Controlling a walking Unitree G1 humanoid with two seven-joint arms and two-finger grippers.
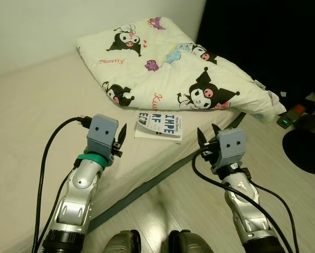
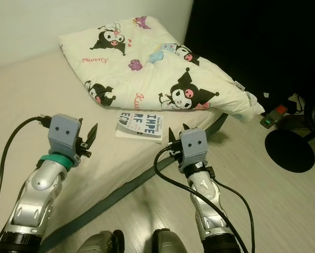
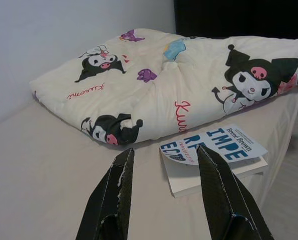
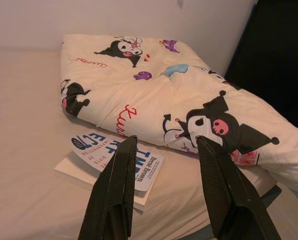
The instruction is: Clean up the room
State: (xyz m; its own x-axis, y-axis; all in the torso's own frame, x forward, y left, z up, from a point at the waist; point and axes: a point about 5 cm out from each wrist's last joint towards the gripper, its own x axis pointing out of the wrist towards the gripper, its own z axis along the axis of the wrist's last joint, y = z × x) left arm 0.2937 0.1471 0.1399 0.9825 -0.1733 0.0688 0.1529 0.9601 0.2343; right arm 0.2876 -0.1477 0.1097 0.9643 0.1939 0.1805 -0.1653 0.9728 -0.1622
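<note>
Left eye view: book point(image 1: 159, 126) on bed point(image 1: 36, 121) beside folded quilt point(image 1: 173, 63); left gripper point(image 1: 119, 141) and right gripper point(image 1: 207, 138) near, fingers apart.

A low bed point(image 1: 36, 121) with a plain beige sheet runs from 9 o'clock to the centre of the head views, its edge slanting down toward 7 o'clock. A folded cream quilt point(image 1: 168, 63) printed with cartoon figures lies on it toward 12 o'clock, one end spilling over the edge at 3 o'clock. A white book point(image 1: 158, 126) with blue cover lettering lies flat on the sheet, just short of the quilt's near edge. A pale wood floor point(image 1: 162, 205) spreads below, at 6 o'clock.
</note>
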